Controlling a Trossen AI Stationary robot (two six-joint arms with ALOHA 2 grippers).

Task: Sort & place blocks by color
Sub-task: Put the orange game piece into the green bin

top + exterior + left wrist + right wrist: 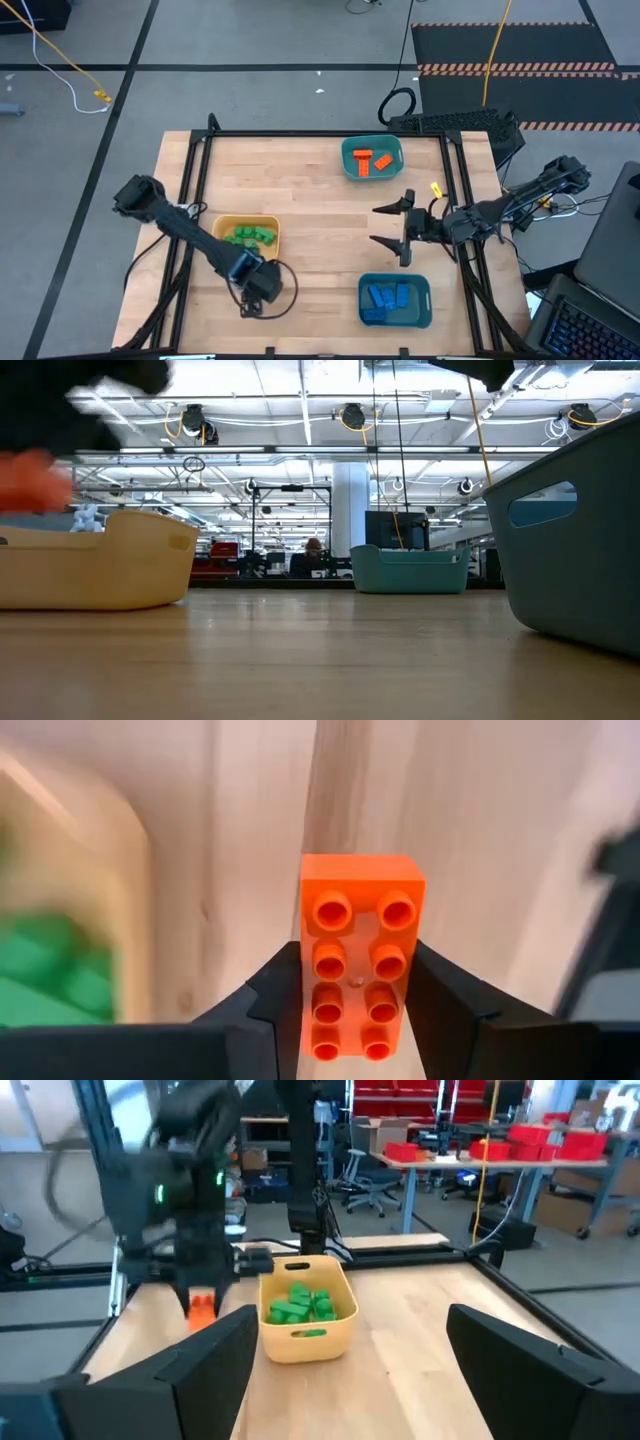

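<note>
An orange block (360,955) sits between the fingers of my left gripper (357,982), which is shut on it near the table's front edge, beside the yellow tray (268,222) of green blocks (248,236). The low view shows the orange block (30,480) as a blur above that tray's rim. My right gripper (392,225) hangs open over the table's right half, with nothing between its fingers. More orange blocks (372,161) lie in the far teal tray (350,150), and blue blocks (388,297) lie in the near teal tray (424,300). My left gripper pinches the orange block's two long sides (306,982), toward one end, between its two fingers. The fingers come from above, pointing down, and lie across the block. The block is studs up and lifted clear of the table (202,1310).
Bare wood lies between the three trays in the table's middle (320,230). A black frame rail (300,133) runs round the table's edges. The yellow tray's wall (305,1335) stands right beside my left gripper.
</note>
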